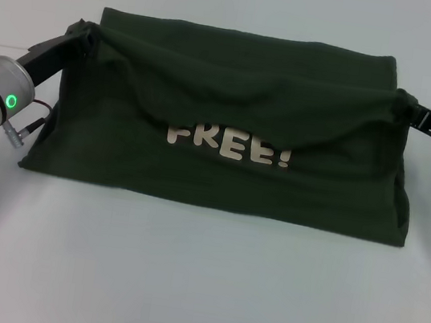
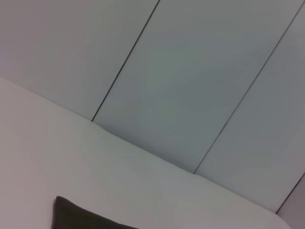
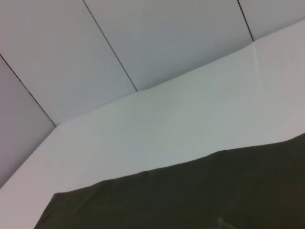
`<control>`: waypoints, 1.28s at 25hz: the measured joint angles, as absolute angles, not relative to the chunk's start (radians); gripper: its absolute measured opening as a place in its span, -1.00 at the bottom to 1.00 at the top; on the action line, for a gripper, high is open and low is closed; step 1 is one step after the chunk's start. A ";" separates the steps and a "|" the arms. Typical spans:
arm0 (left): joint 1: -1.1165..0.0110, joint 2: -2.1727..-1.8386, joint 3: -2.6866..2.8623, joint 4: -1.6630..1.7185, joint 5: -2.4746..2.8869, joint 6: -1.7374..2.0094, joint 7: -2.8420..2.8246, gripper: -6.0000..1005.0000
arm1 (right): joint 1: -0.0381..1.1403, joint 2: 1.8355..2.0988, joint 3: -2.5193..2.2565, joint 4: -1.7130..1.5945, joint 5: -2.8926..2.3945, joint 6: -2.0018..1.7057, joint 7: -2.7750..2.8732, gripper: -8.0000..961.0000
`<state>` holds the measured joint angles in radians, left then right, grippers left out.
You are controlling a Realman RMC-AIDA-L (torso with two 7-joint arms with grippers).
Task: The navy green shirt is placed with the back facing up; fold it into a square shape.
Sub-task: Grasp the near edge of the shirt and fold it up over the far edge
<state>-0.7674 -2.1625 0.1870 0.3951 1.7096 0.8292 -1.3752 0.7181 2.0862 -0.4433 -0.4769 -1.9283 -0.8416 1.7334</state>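
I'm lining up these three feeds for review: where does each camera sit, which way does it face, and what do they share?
Head view: on the robot's head, looking forward and down at the navy green shirt held up off the white table; left claw and right claw pinch its sides.
Left wrist view: on the left wrist, facing the panelled wall; no arm shows.
Right wrist view: on the right wrist, facing table and wall; no arm shows.
Shared: all three show shirt and table.
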 joint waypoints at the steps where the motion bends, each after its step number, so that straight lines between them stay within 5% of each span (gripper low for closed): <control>1: -0.767 -2.163 0.187 0.393 1.705 0.828 -1.374 -0.92 | 0.718 2.086 -0.443 -0.468 -1.912 -0.834 1.716 -0.90; 12: -0.767 -2.164 0.177 0.300 1.533 0.809 -1.139 -0.84 | 0.731 2.089 -0.446 -0.412 -1.871 -0.731 1.664 -0.82; 20: -0.773 -2.166 0.177 0.257 1.463 0.808 -1.013 -0.46 | 0.739 2.089 -0.451 -0.400 -1.869 -0.714 1.657 -0.19; 22: -0.775 -2.166 0.177 0.248 1.451 0.808 -0.987 0.03 | 0.740 2.089 -0.451 -0.400 -1.864 -0.716 1.656 0.01; 26: -0.778 -2.167 0.177 0.241 1.447 0.808 -0.950 0.14 | 0.739 2.090 -0.451 -0.400 -1.857 -0.720 1.651 0.60; 32: -0.783 -2.167 0.176 0.236 1.446 0.750 -0.939 0.32 | 0.732 2.091 -0.451 -0.399 -1.857 -0.731 1.651 0.77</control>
<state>-0.7834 -2.1672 0.1761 0.2361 1.4464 0.7502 -0.9390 0.7323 2.0907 -0.4510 -0.3989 -1.8570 -0.7314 1.6508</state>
